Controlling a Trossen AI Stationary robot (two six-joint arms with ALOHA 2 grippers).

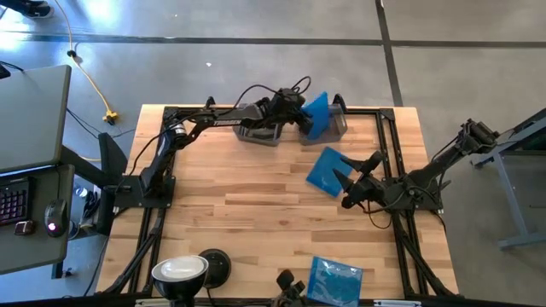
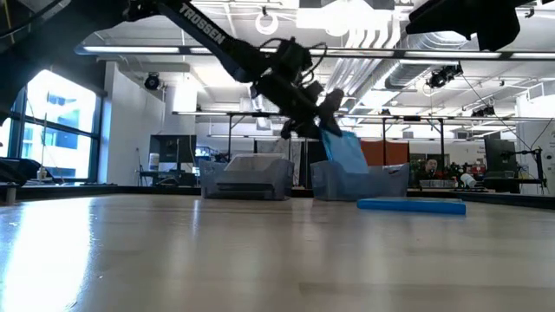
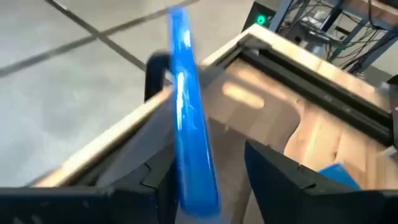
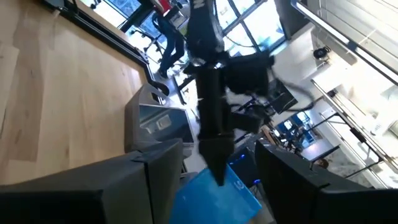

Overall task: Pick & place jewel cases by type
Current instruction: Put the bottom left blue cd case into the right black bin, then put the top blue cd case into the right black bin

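Left gripper (image 1: 303, 112), upper centre, releases a blue jewel case (image 1: 317, 113) tilted over the right bin (image 1: 333, 128). Risk: edge snags the bin rim, case falls outside. Right gripper (image 1: 358, 183): open, empty.

Even, bright overhead light on the table (image 1: 256, 205); soft faint shadows only. Low view: ceiling light strips (image 2: 373, 39) glare at 12 o'clock, window (image 2: 52, 121) blown out at 9 o'clock, near tabletop out of focus. Left wrist view: blue jewel case (image 3: 189, 118) motion-blurred. Right wrist view: bright windows (image 4: 249, 25) at 12 o'clock, foreground soft.
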